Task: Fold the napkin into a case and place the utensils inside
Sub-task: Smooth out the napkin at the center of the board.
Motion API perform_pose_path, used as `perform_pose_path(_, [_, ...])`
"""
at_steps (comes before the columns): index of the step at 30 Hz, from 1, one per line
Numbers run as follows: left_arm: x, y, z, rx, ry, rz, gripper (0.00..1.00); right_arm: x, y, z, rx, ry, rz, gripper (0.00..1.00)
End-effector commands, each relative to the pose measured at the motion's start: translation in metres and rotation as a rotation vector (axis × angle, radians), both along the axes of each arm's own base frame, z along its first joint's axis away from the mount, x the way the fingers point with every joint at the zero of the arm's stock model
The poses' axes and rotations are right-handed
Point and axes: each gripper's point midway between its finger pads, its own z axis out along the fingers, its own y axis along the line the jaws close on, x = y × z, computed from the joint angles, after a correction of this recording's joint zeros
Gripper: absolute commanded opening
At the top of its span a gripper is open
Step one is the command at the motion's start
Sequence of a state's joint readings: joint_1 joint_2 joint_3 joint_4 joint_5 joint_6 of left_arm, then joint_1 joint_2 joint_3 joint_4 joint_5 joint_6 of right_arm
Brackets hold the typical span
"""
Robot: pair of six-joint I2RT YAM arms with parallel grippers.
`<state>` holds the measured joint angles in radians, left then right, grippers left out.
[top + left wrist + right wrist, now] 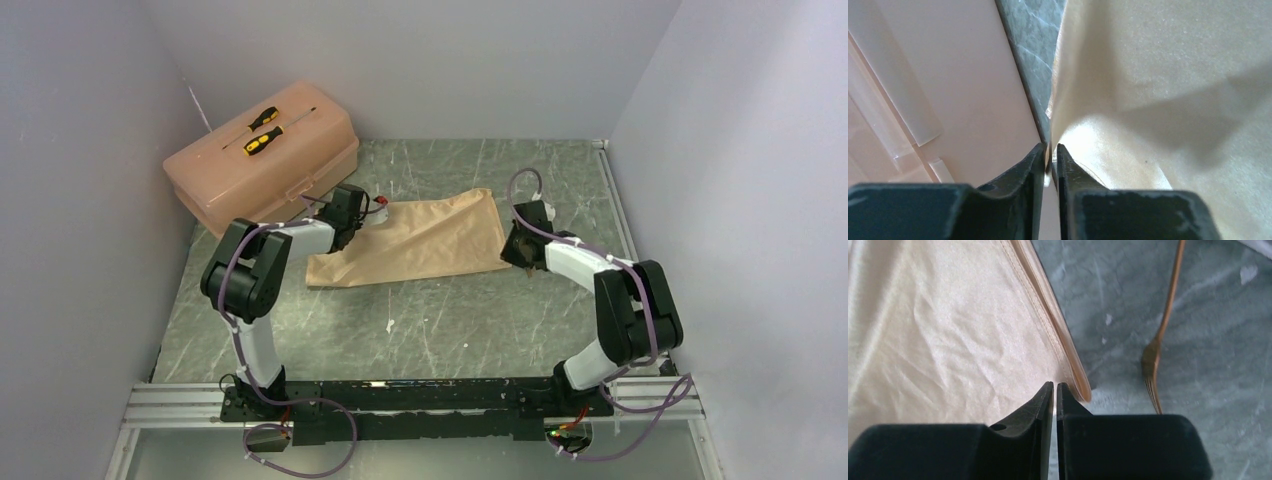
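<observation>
The peach-tan napkin [420, 240] lies folded flat in the middle of the green table, a wide slanted strip. At its far left corner my left gripper [374, 211] is shut on the cloth; the left wrist view shows the napkin [1158, 100] edge pinched between the two close jaws of the left gripper [1050, 149]. My right gripper [517, 257] sits at the near right corner. In the right wrist view the right gripper [1055, 386] has its jaws almost together on the napkin [948, 330] just inside the hem. A golden fork [1153, 357] lies on the table right of that corner.
A pink plastic toolbox [262, 165] stands at the back left with two yellow-and-black screwdrivers [265, 128] on its lid; its wall [948, 90] is close beside the left gripper. Grey walls enclose the table on three sides.
</observation>
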<state>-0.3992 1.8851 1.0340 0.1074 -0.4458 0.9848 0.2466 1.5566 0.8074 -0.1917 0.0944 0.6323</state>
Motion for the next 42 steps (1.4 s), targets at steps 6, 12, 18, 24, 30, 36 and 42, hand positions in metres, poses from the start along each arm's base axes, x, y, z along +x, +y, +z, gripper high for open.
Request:
perform_pose_path(6, [-0.007,-0.024,0.052,-0.206,0.031,0.03,0.46,-0.042,-0.008,-0.002,0.008,0.054,-0.015,0.04])
perform_pose_path(12, [-0.02,-0.07,0.074,-0.313,0.08,-0.046,0.49,-0.062,-0.012,0.0,0.011,0.075,-0.018,0.04])
perform_pose_path(18, [-0.03,-0.145,0.068,-0.457,0.199,-0.122,0.49,-0.025,-0.003,0.061,0.045,-0.099,-0.006,0.15])
perform_pose_path(24, [-0.033,-0.168,0.031,-0.442,0.269,-0.125,0.48,0.024,0.02,0.067,0.082,-0.138,0.028,0.26])
perform_pose_path(30, [-0.042,-0.163,0.025,-0.448,0.287,-0.108,0.48,0.051,0.046,0.043,0.05,-0.119,0.069,0.25])
perform_pose_path(36, [-0.043,-0.158,0.024,-0.425,0.286,-0.104,0.47,0.028,0.044,0.008,0.006,-0.046,0.045,0.22])
perform_pose_path(42, [-0.044,-0.153,0.017,-0.399,0.277,-0.111,0.47,-0.016,0.026,-0.012,-0.012,0.011,-0.008,0.2])
